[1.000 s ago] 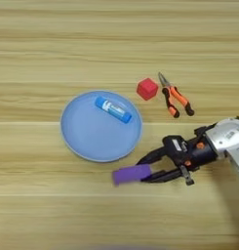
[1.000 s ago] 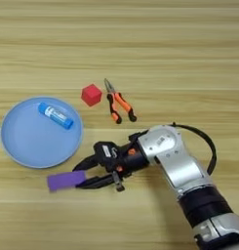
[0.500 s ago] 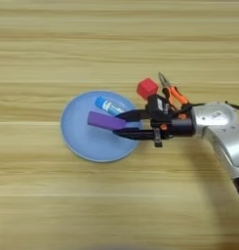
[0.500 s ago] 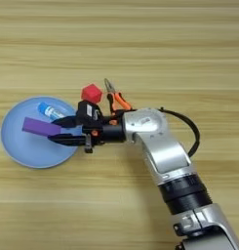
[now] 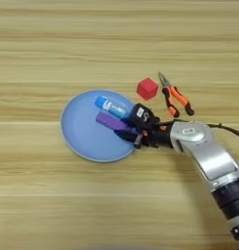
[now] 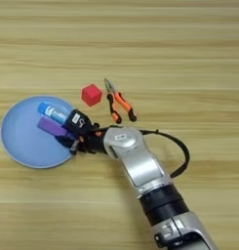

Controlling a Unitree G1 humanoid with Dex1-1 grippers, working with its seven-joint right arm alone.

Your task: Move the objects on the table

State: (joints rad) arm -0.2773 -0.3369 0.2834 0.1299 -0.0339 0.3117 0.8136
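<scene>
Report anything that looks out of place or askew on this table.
Nothing looks spilled or damaged. The purple block lies aslant over the blue plate, beside a small blue tube, with the gripper at its right end. The red cube and pliers lie apart on the table.

No text, number or brand can be read anywhere (the small white patch on the black gripper shows no legible marking).

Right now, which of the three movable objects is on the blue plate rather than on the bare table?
The purple block, lying on the plate at the right gripper. The red cube and pliers rest on the wooden table.
</scene>
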